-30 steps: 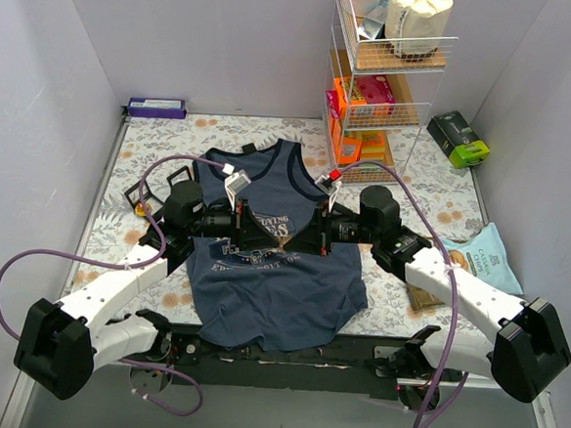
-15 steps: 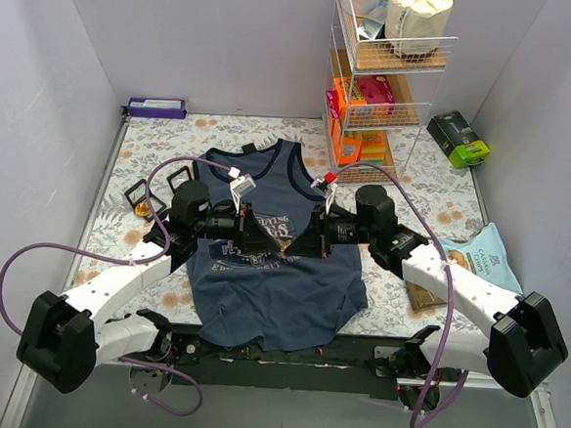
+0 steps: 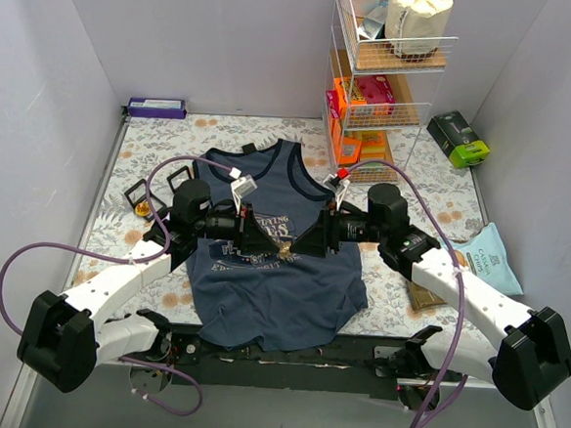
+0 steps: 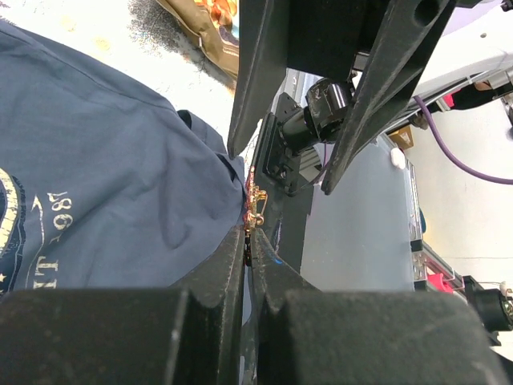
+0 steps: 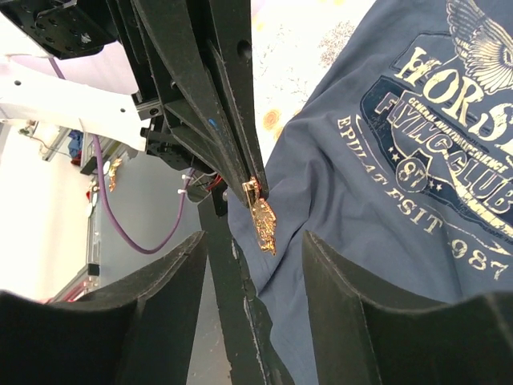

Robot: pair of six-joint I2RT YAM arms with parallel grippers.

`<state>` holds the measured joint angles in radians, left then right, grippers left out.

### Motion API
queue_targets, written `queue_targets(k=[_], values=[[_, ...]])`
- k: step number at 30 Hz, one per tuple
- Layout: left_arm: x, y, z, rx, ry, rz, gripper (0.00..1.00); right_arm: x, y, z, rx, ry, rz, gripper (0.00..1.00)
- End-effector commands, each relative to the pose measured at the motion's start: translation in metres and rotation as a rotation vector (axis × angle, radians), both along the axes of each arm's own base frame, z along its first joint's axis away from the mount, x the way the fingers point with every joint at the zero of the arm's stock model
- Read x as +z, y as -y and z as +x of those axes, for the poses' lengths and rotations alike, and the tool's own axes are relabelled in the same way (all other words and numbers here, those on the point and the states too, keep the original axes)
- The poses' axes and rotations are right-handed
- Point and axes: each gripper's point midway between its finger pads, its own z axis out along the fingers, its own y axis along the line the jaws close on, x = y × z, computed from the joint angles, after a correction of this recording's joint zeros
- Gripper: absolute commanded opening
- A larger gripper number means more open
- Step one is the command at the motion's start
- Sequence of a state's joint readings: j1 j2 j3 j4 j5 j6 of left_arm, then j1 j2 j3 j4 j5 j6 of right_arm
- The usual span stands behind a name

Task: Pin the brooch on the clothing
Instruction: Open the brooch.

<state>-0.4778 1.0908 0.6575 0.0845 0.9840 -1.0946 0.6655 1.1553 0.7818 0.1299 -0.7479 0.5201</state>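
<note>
The navy clothing (image 3: 271, 286) lies flat on the floral table, its pale chest print facing up (image 5: 449, 104). A small gold brooch (image 5: 262, 218) hangs well above the cloth, over the chest print, and shows in the left wrist view (image 4: 256, 204) too. My left gripper (image 3: 264, 240) (image 4: 248, 239) is shut on the brooch's upper end. My right gripper (image 3: 310, 239) (image 5: 255, 269) faces it, open, with a finger (image 5: 172, 313) on either side of the brooch and touching nothing. In the top view the brooch is a tiny speck between the two grippers.
A wire shelf rack (image 3: 383, 74) with boxes stands at the back right. A purple box (image 3: 157, 107) lies at the back wall and a green box (image 3: 459, 138) at the right. A snack bag (image 3: 485, 257) lies beside the right arm. Small black frames (image 3: 142, 196) sit left.
My right gripper has opened, let go of the brooch and drawn back a little to the right. The left gripper keeps its hold and has barely moved.
</note>
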Motion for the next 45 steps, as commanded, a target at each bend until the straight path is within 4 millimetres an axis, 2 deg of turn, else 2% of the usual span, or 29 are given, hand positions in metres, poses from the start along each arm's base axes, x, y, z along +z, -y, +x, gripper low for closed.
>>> queue_targets(k=[1, 7, 16, 25, 35, 38, 43, 45], values=[[0.014, 0.001, 0.002, -0.017, 0.05, -0.012, 0.0, 0.024, 0.001, 0.005, -0.022, 0.071, 0.06, 0.59], [0.016, 0.002, -0.003, -0.048, 0.035, -0.031, 0.0, 0.014, 0.001, 0.009, -0.047, 0.069, 0.051, 0.61], [0.021, 0.002, -0.01, -0.074, 0.024, -0.053, 0.0, -0.001, 0.001, 0.026, -0.173, 0.098, -0.032, 0.61], [0.022, 0.004, -0.008, -0.079, 0.011, -0.054, 0.0, -0.023, -0.009, 0.024, -0.182, 0.132, -0.139, 0.6], [0.011, 0.006, 0.003, -0.039, -0.02, -0.022, 0.0, -0.024, -0.025, 0.012, -0.138, 0.123, -0.136, 0.6], [0.01, 0.004, 0.001, -0.053, 0.004, -0.009, 0.0, -0.024, -0.022, 0.015, -0.169, 0.123, -0.141, 0.61], [0.008, 0.001, -0.006, -0.083, 0.022, 0.002, 0.0, -0.015, -0.005, 0.024, -0.229, 0.136, -0.146, 0.65], [0.008, 0.0, -0.013, -0.114, 0.026, -0.01, 0.0, -0.007, -0.002, 0.019, -0.207, 0.148, -0.111, 0.66]])
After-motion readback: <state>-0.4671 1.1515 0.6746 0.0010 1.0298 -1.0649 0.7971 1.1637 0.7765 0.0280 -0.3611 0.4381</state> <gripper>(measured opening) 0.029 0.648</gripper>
